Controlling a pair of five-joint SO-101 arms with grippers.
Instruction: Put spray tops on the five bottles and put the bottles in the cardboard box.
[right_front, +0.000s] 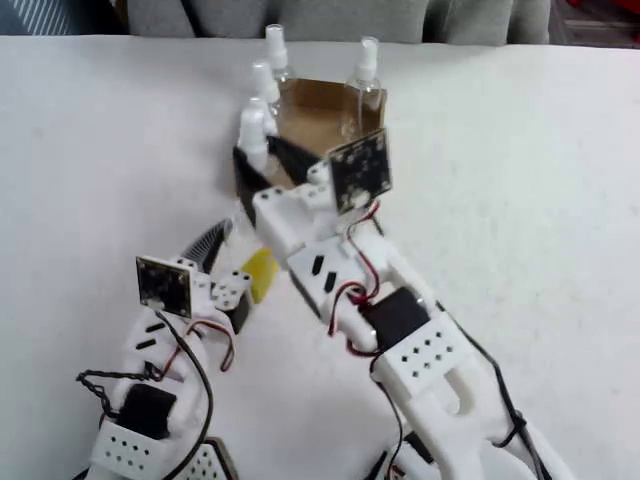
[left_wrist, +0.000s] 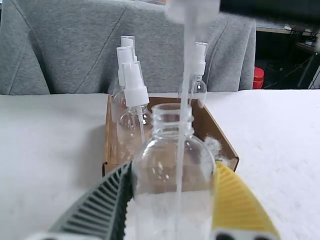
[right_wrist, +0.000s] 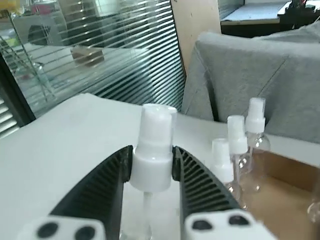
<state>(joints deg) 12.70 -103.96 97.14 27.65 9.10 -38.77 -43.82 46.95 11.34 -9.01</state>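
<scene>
My left gripper (left_wrist: 172, 182) is shut on a clear bottle (left_wrist: 170, 165) with an open neck, held upright between a dark finger (left_wrist: 107, 205) and a yellow finger (left_wrist: 235, 200), just in front of the cardboard box (left_wrist: 222, 147). My right gripper (right_wrist: 152, 165) is shut on a white spray top (right_wrist: 152, 147) above that bottle. The top's thin dip tube (left_wrist: 184, 100) runs down through the neck into the bottle, with the head still well above the neck. Several bottles with spray tops (left_wrist: 132, 90) stand in the box (right_front: 320, 115).
The right arm (right_front: 400, 330) reaches across from the near right, over the left gripper (right_front: 237, 258). The left arm (right_front: 150, 380) stands at the near left. A grey upholstered backrest (left_wrist: 75, 45) lies behind the table's far edge. White tabletop extends on both sides of the box.
</scene>
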